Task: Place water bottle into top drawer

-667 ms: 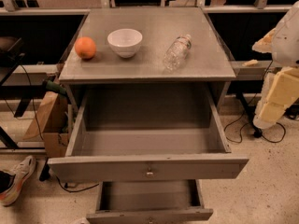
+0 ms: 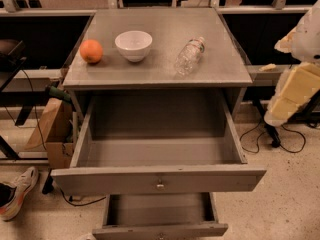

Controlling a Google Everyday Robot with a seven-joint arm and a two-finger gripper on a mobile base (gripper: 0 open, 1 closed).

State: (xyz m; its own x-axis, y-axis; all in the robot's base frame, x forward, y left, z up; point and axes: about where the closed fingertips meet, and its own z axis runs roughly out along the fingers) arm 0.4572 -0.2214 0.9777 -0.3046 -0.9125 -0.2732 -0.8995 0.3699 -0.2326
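On the cabinet top [image 2: 160,74], as I log it from my station:
- The bottle [image 2: 189,57] lies on its side, right of centre, cap pointing away, outside the drawers.
- A white bowl [image 2: 133,45] stands upright to its left.
- An orange [image 2: 91,51] sits just beside the bowl.

Below:
- The top drawer [image 2: 159,178] is pulled well out, with its knob [image 2: 160,185] at front centre.
- The lower drawer [image 2: 160,228] is partly out beneath it.

At the right edge:
- The gripper [image 2: 295,91] is beside the cabinet, well apart from the bottle. It is open.

On the floor, left:
- A shoe [image 2: 17,194].
- A cardboard box [image 2: 50,134].
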